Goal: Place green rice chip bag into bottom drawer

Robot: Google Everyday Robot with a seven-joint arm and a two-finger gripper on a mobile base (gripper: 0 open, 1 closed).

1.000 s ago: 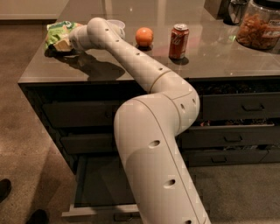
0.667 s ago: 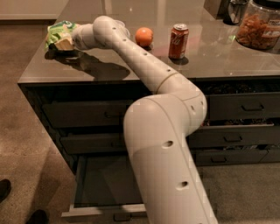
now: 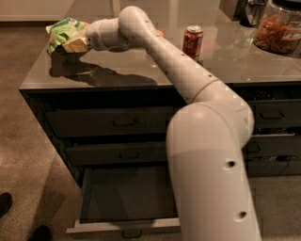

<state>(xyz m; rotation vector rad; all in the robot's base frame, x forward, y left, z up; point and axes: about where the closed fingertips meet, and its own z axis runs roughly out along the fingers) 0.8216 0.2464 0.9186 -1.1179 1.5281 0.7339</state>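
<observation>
The robot's white arm [image 3: 207, 141] fills the right half of the view. It rises from the lower right, bends at a thick joint in front of the cabinet and stretches up and to the left over the tabletop [image 3: 122, 70]. The dark grey cabinet [image 3: 56, 101] stands beneath it on a brownish floor, its wide drawers stacked one over another. The two upper wide drawers [image 3: 113, 122] are closed, each with a small handle. The bottom drawer [image 3: 127, 193] is pulled out toward the camera, with its dark inside open to view and its pale front edge low in the picture. Narrower drawers [image 3: 273, 115] show to the right of the arm.

At the far right of the glossy grey tabletop stands a clear jar [image 3: 277, 30] of orange-brown snacks, with a dark appliance [image 3: 249, 12] just beside it. The green rice chip bag [image 3: 61, 32] is near the far left corner, held up clear of the surface with a dark shadow on the tabletop below it. It is well apart from the open drawer. A red soda can [image 3: 193, 41] stands upright behind the forearm, near the middle of the tabletop. The gripper [image 3: 74, 44] is at the arm's left end, and its jaws are clenched on the bag's lower right side. A sliver of an orange fruit [image 3: 161, 33] shows behind the arm, left of the can. Two dark shoes [image 3: 3, 203] sit at the lower left edge.
</observation>
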